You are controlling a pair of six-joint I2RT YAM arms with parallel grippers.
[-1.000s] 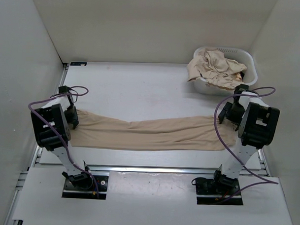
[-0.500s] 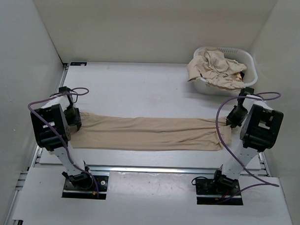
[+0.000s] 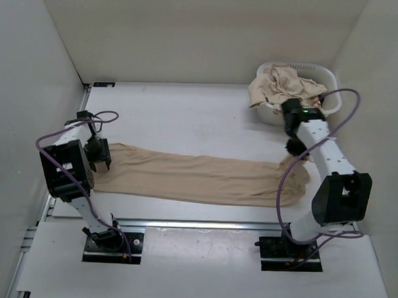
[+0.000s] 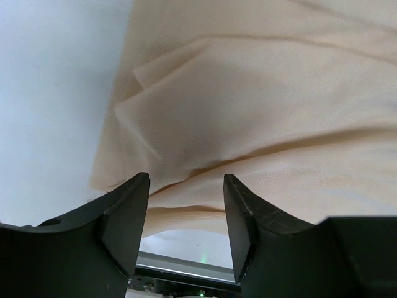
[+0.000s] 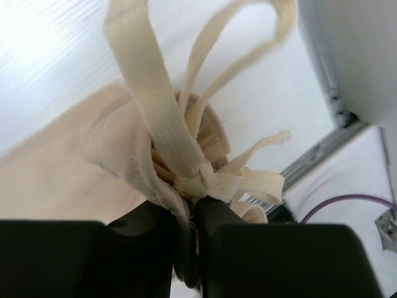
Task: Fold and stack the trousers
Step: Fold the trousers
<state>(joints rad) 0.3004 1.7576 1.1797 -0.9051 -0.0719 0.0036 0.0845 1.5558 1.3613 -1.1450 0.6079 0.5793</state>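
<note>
A long tan pair of trousers [image 3: 198, 178] lies stretched across the table from left to right. My left gripper [image 3: 102, 153] hovers over its left end, the leg cuffs. In the left wrist view this gripper [image 4: 186, 186] stands open, with the wrinkled fabric [image 4: 260, 105] just beyond the fingertips and nothing between them. My right gripper [image 3: 295, 147] is at the right end. It [image 5: 192, 208] is shut on the bunched waistband, with the cream drawstring [image 5: 142, 81] looping out above it.
A white slotted laundry basket [image 3: 330, 81] stands at the back right corner, holding more crumpled tan trousers [image 3: 283, 90]. White walls close in the table on the left, back and right. The right arm's purple cable [image 3: 282, 191] hangs beside the cloth's right end.
The right arm has risen over the waist end, and its gripper has shut on the waistband and bunched it. The left gripper's jaws have widened a little.
</note>
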